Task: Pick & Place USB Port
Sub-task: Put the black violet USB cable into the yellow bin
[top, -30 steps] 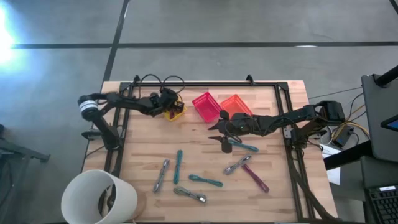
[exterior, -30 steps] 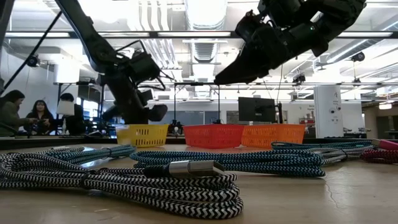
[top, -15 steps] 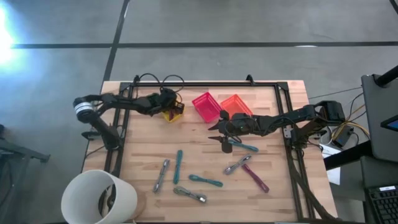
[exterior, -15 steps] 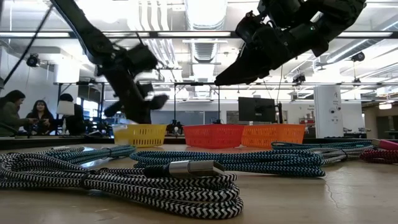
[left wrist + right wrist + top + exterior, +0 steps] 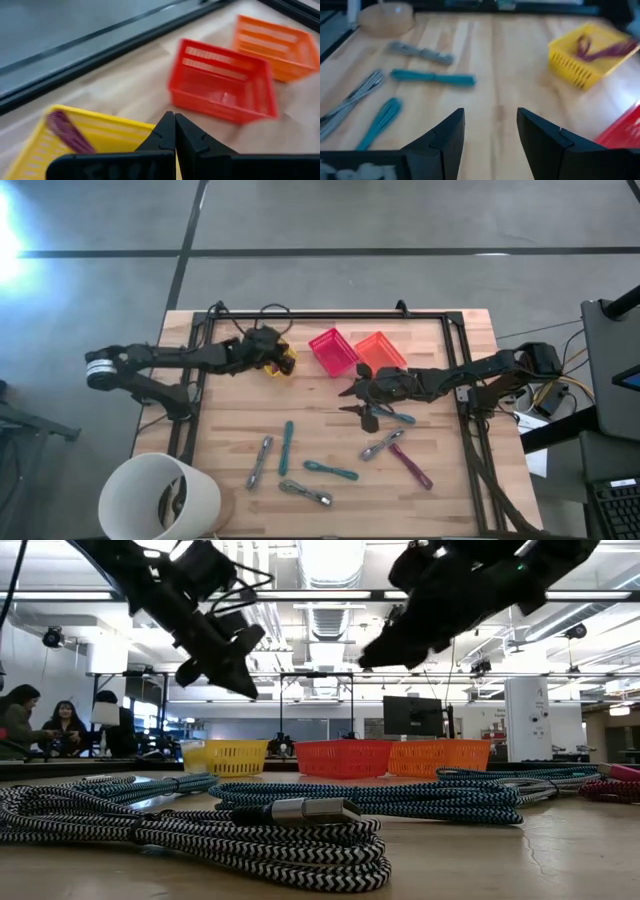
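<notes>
Wooden slatted table: left gripper, fingers pressed together, above small yellow plastic basket whose maroon cable wrist views reveal; right gripper spread apart.

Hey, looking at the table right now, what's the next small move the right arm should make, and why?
Probably lower the right hand onto the teal cable lying just beside it. That hand is open and empty, hovering above the wood, and this bundle is the nearest one. The left hand is shut and empty by the yellow basket, which already holds a purple cable, so a fresh pick seems due.
</notes>
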You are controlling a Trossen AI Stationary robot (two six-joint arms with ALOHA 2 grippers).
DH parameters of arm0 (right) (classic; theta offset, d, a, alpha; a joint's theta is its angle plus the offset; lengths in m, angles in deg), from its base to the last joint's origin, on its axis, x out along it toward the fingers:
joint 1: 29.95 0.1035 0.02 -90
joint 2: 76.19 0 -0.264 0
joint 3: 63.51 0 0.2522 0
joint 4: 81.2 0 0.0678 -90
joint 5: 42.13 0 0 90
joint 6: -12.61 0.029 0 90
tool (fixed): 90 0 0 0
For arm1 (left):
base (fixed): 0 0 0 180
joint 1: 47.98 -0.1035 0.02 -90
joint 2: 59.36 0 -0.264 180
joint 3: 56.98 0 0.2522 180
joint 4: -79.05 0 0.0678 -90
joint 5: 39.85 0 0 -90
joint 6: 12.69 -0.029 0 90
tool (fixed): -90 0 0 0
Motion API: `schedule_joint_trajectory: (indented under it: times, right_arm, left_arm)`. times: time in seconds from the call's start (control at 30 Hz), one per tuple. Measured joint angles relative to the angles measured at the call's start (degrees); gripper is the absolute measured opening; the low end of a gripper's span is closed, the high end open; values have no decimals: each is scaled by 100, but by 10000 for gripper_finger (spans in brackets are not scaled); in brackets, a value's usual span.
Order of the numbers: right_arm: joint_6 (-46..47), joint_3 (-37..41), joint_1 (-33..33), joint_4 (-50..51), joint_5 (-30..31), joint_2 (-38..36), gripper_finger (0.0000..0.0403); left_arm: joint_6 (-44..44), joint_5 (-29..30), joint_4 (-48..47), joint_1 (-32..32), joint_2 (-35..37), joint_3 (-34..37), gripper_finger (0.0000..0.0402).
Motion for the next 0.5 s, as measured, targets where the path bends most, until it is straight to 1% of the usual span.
schedule_joint_trajectory:
  times: [0.1, 0.23, 0.37, 0.5]
  right_arm:
    - [413, 0, 293, 737, 2, -271, 178]
    - [1264, 0, 790, 1667, 2, -568, 175]
    - [2283, 0, 1376, 2690, -16, -620, 174]
    - [3322, 1, 1953, 3576, -67, -578, 173]
  left_arm:
    - [-2, 0, 15, 373, -9, 0, 0]
    - [-4, 0, 86, 810, -47, 0, 0]
    - [-9, -4, 182, 1108, -50, 0, 0]
    - [-85, -2, 230, 1264, -48, 0, 0]
